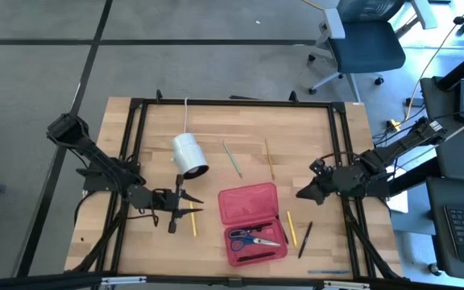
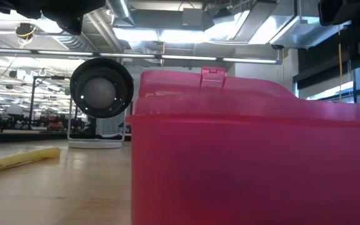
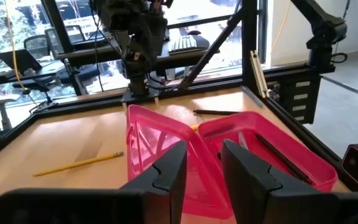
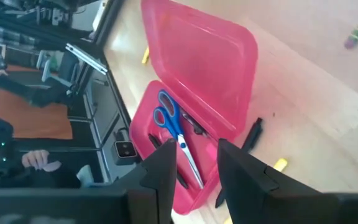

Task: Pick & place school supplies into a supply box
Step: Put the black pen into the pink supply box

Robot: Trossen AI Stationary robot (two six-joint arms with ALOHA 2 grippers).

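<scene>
Supply box (image 1: 252, 221) open on table, between both jaws, ungripped

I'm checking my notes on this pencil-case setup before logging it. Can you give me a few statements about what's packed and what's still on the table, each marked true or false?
1. The red pencil case lies open. True.
2. The blue-handled scissors lie on the bare table. False: they are inside the case's tray.
3. A yellow pencil lies on the table near the left gripper. True.
4. The white cylinder sits inside the case. False: it rests on the table, apart from the case.
5. A black pen lies on the table outside the case, on the right gripper's side. True.
6. The right gripper is holding a pencil. False: nothing shows between its fingers.
</scene>
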